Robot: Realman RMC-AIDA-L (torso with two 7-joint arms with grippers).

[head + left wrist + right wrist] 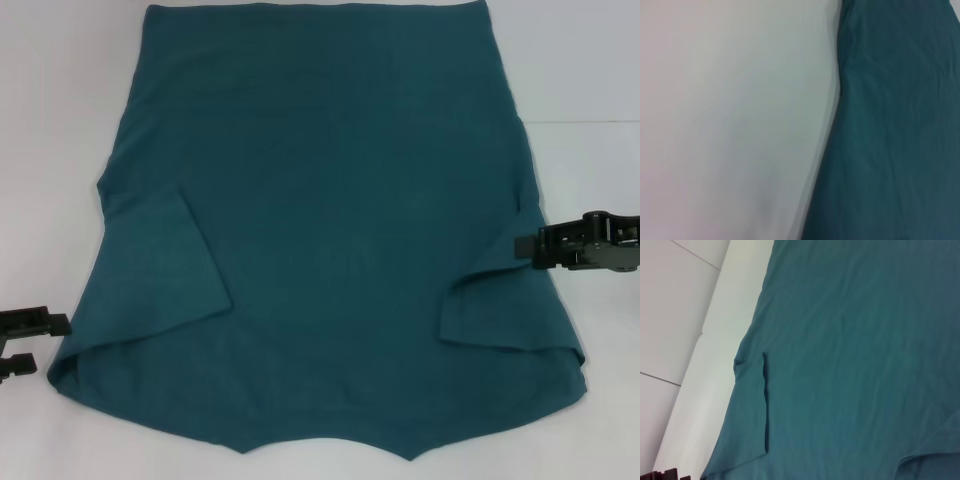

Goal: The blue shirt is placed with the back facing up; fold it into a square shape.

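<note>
**Jaws at both shirt edges, sleeves folded in**

Jaws of the left gripper [22, 342] are standing apart, two dark fingers one above the other with a gap between, holding nothing; it is sitting at the left edge of the head view, just beside the shirt's lower left corner, over the bare table [50, 120]. Right gripper [525, 246] is reaching in from the right side, its tip lying at the shirt's right edge where the right sleeve fold starts; whether its jaws are wide, narrow or pinching cloth cannot be told.

Shirt [320, 220] is lying flat on the white table, plain side up, filling most of the head view, hem at the far side and neckline toward the robot. Both sleeves are lying folded inward over the body: left sleeve [160, 270] making a flap with a clear edge, right sleeve [510, 300] making a matching flap near the right gripper. Cloth is looking mostly smooth with faint wrinkles.

Left wrist view is showing the shirt edge [890, 130] against bare table [730, 120], no fingers visible. Right wrist view is showing the shirt [850, 340] with a sleeve flap edge [765, 400] across it, white table [710, 380] beside.
</note>
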